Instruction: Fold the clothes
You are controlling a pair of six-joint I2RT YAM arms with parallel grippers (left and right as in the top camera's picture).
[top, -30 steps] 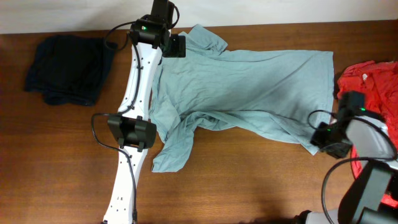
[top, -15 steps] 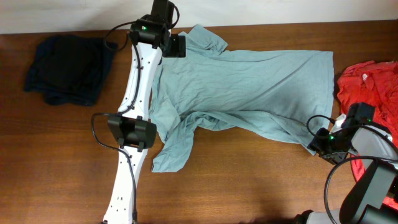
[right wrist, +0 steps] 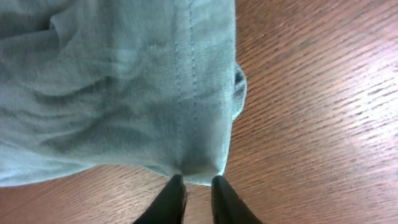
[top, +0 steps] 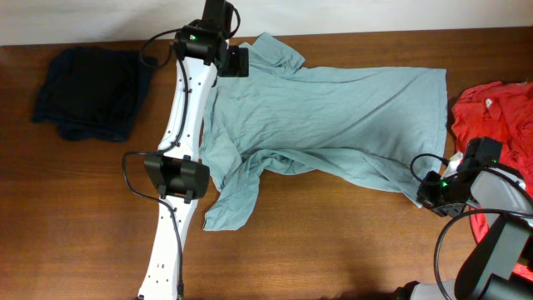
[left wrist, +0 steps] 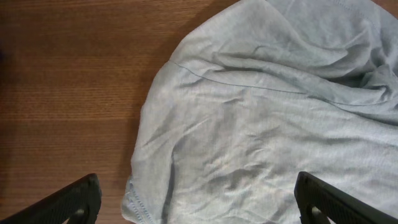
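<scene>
The wooden table (top: 333, 258) carries all three garments. The pale grey-teal T-shirt (top: 333, 117) takes up most of its middle. It lies flat but rumpled, collar end toward the left arm and hem toward the right, with its near side already rolled over in a loose ridge. It looks like thin, soft jersey: light, limp and unable to hold a shape. Lifted by one point it will likely sag and drag the rest along, and it may slide easily on the smooth wood. It is best taken at the corners and seams, where the doubled cloth gives more to pinch, with two corners lifted together so the fold stays square.

The dark navy garment (top: 87, 92) sits bunched at the far left of the table, well apart from the T-shirt. The red shirt (top: 500, 108) lies heaped at the right edge, just beside the hem.

The left hand (left wrist: 199, 202) hangs above the far sleeve (left wrist: 155, 155) spread wide and holding nothing.

The right hand (right wrist: 196, 190) is down at the near hem corner (right wrist: 202, 165). Its fingers (right wrist: 173, 198) stand close together with only a narrow gap, and the corner lies right at their tips. Whether they already pinch the cloth or merely flank it I cannot tell. The double-stitched hem (right wrist: 186, 81) here is a sound place to grip, though a shallow bite could slip off.
</scene>
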